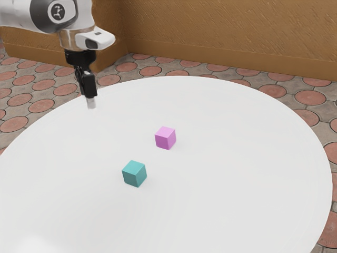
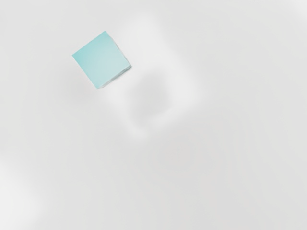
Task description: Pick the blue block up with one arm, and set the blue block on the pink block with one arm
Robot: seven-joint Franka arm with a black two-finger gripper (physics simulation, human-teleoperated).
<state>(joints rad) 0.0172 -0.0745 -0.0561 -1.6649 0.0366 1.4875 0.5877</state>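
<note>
Exterior view first: the arm (image 1: pixel 58 18) comes in from the upper left, and the gripper (image 1: pixel 91 104) hangs pointing straight down over the far-left part of the round white table (image 1: pixel 237 174). It's holding nothing. As for the pincer, it's seen as one narrow dark column with a pale tip, so I can't tell whether it's apart or together.

Out in the middle of the table, the blue block (image 1: pixel 134 173) sits flat on the surface. It's more a teal shade, w/ one corner turned toward the camera. The pink block (image 1: pixel 165 137) sits flat too, up and toward the exterior view's right of the blue one. The two are near each other but clearly apart, w/ a strip of bare white between them. Both are well away from the gripper, which is off toward the exterior view's left. Around the table there's a floor of reddish round pavers (image 1: pixel 31 89), and a brown wall (image 1: pixel 226 26) behind.

Now the wrist view, looking down on the tabletop (image 2: pixel 230 167), plain white. The blue block (image 2: pixel 101 59) is in shot, top face showing, turned at an angle to the hand. Just beside it a faint grey shadow patch (image 2: pixel 151 103) lies on the surface; the block sits off to one side of that patch, not under it.
</note>
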